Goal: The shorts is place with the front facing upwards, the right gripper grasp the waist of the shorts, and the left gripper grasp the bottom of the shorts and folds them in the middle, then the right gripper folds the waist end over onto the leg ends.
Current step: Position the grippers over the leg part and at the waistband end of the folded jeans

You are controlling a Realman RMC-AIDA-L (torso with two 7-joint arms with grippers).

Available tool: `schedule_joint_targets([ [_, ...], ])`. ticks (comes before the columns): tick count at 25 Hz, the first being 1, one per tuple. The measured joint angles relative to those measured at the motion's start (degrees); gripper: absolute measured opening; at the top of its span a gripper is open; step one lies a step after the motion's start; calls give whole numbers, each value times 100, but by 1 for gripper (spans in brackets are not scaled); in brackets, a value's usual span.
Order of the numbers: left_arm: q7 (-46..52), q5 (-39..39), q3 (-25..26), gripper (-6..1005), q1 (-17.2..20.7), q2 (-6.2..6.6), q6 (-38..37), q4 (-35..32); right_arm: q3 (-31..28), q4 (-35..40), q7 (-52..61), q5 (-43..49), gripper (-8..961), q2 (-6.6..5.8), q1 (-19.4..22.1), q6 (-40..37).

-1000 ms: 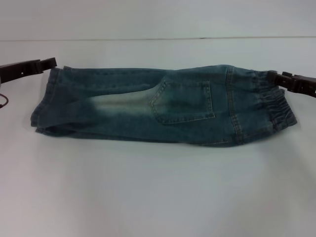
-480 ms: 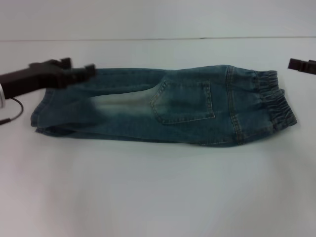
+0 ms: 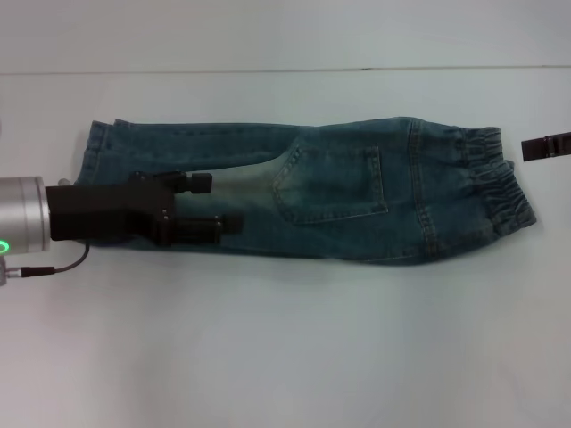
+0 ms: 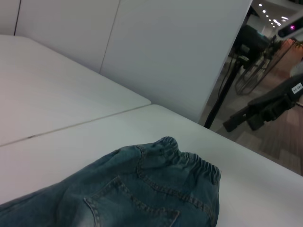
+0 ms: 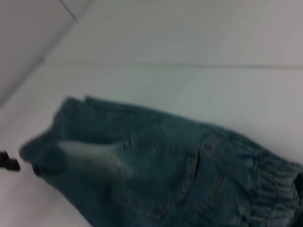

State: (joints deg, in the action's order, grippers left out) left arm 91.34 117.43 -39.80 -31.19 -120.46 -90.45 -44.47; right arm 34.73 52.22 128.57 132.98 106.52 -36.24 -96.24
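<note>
The shorts (image 3: 339, 196) are shown folded lengthwise on the white table (image 3: 285, 339), patch pocket (image 3: 330, 183) uppermost, with the waist of the shorts (image 3: 500, 187) toward the robot's right and the leg ends (image 3: 96, 143) toward its left. A second ago both ends were held at the far edge. Since then the cloth has been released, and the left gripper (image 3: 219, 202) has been swung over the leg half, its fingers parted with nothing between them. The right gripper (image 3: 546, 147) has been drawn clear of the waistband (beside it, not touching). The middle fold is therefore judged complete, and the waist-over-legs fold is not yet begun. The near hem corner is hidden by the left gripper's body. That gripper is not touching the denim. The right gripper is cut off at the frame edge, but it is open.
</note>
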Motion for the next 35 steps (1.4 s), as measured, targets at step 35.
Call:
schedule_joint_targets([
  [35, -11, 69, -221, 921, -187, -54, 544, 383, 1314, -1120, 439, 1784, 874, 740, -1065, 1948],
])
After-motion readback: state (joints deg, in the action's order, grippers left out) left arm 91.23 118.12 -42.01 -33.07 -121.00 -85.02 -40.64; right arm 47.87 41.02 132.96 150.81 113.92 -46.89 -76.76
